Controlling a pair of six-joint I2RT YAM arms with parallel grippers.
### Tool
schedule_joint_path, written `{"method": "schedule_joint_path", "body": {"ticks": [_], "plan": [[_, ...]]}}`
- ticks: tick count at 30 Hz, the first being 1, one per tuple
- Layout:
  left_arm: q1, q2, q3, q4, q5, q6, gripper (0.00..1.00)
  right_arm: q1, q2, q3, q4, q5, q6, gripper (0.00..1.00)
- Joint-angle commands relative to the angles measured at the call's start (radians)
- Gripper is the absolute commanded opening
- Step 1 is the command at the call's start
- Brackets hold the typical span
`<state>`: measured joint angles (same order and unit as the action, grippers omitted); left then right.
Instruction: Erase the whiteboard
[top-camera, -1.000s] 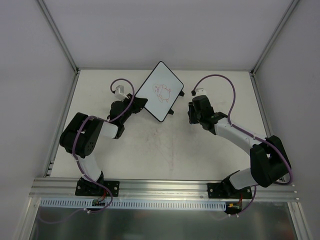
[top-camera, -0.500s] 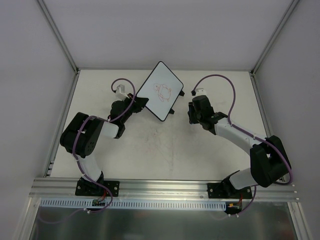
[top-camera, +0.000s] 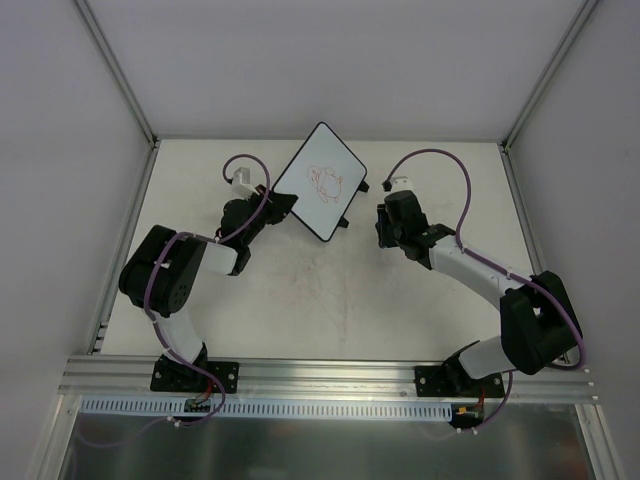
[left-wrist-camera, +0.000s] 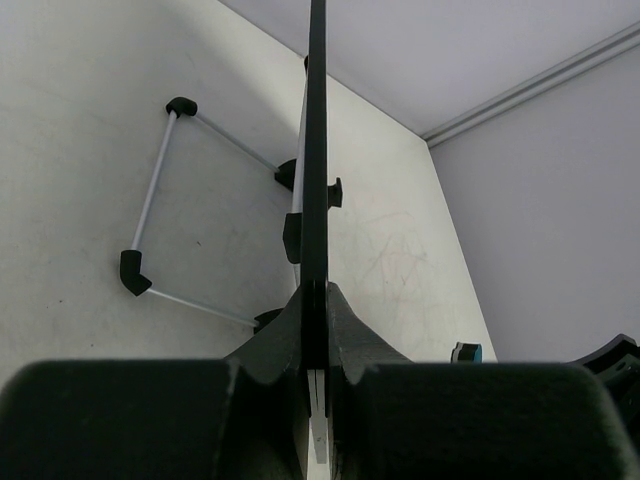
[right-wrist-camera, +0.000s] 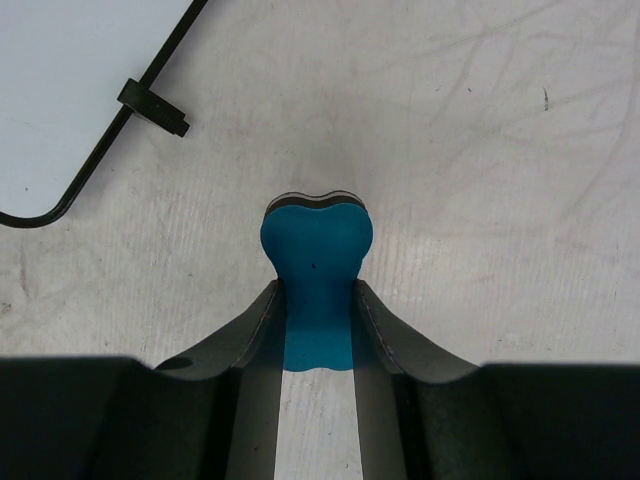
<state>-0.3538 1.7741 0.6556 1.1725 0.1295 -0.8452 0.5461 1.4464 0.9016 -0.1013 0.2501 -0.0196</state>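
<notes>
1. Left jaws close from a slight gap to a firm clamp on the near-left edge of the whiteboard (top-camera: 320, 183); the board barely shifts.
2. That clamp looks meant to steady it at the far centre of the bench (top-camera: 330, 310) for wiping.
3. Right jaws pinch the blue eraser (right-wrist-camera: 316, 250), just right of the board, not touching it.
4. Doodle faces up; the long axis runs diagonally, far end right, near end left.

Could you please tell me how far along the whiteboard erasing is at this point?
Done: the left gripper is shut on the edge of the whiteboard, and the right gripper is shut on the blue eraser. In hand: the eraser sits beside the board, not touching it. Left: the reddish doodle is unwiped, so no erasing has begun.
</notes>
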Motion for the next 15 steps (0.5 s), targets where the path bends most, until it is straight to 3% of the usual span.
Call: {"method": "schedule_joint_path", "body": {"ticks": [1,15], "plan": [[-0.001,-0.056,0.045,0.030,-0.014,0.035,0.00,0.005,-0.027,-0.003,0.029,0.018,-0.008,0.00],[0.030,-0.174,0.064,0.029,-0.051,0.095,0.00,0.005,-0.020,-0.001,0.029,0.015,-0.006,0.00]]}}
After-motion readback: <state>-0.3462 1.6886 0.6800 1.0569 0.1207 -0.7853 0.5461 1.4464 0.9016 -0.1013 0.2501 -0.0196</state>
